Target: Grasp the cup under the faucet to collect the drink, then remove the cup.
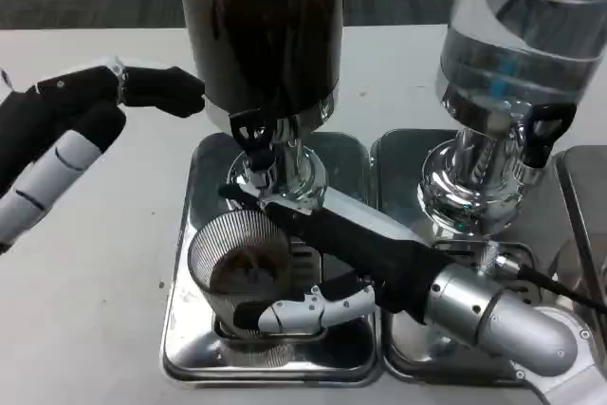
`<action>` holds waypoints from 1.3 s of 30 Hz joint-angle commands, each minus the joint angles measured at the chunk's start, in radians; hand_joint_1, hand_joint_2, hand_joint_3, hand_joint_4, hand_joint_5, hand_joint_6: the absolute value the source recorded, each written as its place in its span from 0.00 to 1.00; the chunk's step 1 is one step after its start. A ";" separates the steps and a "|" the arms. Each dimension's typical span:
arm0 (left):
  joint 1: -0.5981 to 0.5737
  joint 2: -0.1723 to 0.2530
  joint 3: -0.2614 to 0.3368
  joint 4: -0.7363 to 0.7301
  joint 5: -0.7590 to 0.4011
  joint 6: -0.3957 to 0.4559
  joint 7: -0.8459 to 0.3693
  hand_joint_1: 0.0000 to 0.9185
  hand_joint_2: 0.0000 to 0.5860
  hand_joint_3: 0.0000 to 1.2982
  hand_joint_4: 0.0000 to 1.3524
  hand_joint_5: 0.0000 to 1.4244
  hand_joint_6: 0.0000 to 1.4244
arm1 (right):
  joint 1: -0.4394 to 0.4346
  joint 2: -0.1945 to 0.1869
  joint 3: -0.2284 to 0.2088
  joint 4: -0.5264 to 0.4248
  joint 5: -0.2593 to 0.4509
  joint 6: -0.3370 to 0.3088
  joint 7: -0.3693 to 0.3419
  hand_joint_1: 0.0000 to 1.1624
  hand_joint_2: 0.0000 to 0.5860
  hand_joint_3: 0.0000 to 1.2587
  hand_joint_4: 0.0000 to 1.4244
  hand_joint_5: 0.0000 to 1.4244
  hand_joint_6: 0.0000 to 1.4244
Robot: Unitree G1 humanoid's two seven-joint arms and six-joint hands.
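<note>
1. Your right hand (327, 272) is open around the ribbed cup (242, 277): one finger lies along the near wall of the cup and others reach round its far side. The cup stands on the drip tray (185, 329), to the left of the hand's back, below and slightly in front of the black faucet lever (252, 130) of the dark drink dispenser (261, 26). There is dark liquid in the bottom of it.

2. Your left hand (71, 130) hangs just to the left of the dispenser, fingers extended towards it and holding nothing. It touches neither the lever nor the dispenser body.

3. Risk, spill on removal: the cup is thin-walled and already carries liquid. If you tighten the right hand or pull it sideways sharply, I judge the cup could deform or tilt and slop drink onto the tray.

4. Risk, snag: the right hand's upper fingers sit just beside the chrome spout base (270, 177). Lifting straight up could knock the cup rim against it. Draw towards you first.

5. Risk, neighbour contact: the clear water dispenser (517, 54) stands directly behind your right forearm. A wide withdrawal swing could strike its pedestal.

6. Whether the faucet is flowing cannot be told.
</note>
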 commanded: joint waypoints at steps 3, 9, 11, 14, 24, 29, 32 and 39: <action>-0.001 0.006 0.008 0.002 -0.006 -0.016 -0.008 0.00 0.36 0.35 0.30 0.26 0.15 | 0.004 -0.002 0.005 -0.019 -0.023 -0.005 -0.003 0.53 0.28 0.00 0.00 0.00 0.06; 0.000 0.009 0.011 0.008 -0.008 -0.014 -0.010 0.00 0.36 0.35 0.30 0.26 0.15 | 0.017 0.010 -0.009 -0.023 -0.007 -0.002 -0.009 0.53 0.28 0.00 0.00 0.00 0.06; 0.005 0.012 0.021 0.015 -0.010 -0.013 -0.009 0.00 0.36 0.35 0.30 0.26 0.15 | 0.022 0.011 -0.011 -0.030 -0.010 -0.002 -0.011 0.53 0.28 0.00 0.00 0.00 0.06; 0.022 0.007 0.046 0.018 -0.009 -0.016 0.000 0.00 0.36 0.35 0.30 0.26 0.15 | 0.022 0.008 -0.006 -0.036 -0.023 -0.012 -0.011 0.53 0.28 0.00 0.00 0.00 0.06; 0.082 -0.012 0.079 0.026 -0.004 -0.015 0.007 0.00 0.36 0.35 0.30 0.26 0.15 | 0.040 0.014 -0.008 -0.048 -0.026 -0.025 -0.030 0.52 0.29 0.00 0.00 0.00 0.06; 0.105 -0.020 0.081 0.034 -0.002 -0.018 0.008 0.00 0.36 0.35 0.30 0.26 0.15 | 0.043 0.014 0.003 -0.050 -0.051 -0.033 -0.042 0.52 0.29 0.00 0.00 0.00 0.06; 0.115 -0.023 0.081 0.037 -0.002 -0.020 0.008 0.00 0.36 0.35 0.31 0.26 0.16 | 0.042 0.014 0.010 -0.052 -0.067 -0.031 -0.045 0.52 0.29 0.00 0.00 0.00 0.06; 0.134 -0.026 0.078 0.048 0.006 -0.022 0.010 0.00 0.36 0.35 0.31 0.27 0.16 | 0.050 0.027 0.015 -0.060 -0.087 -0.025 -0.066 0.52 0.29 0.00 0.00 0.00 0.05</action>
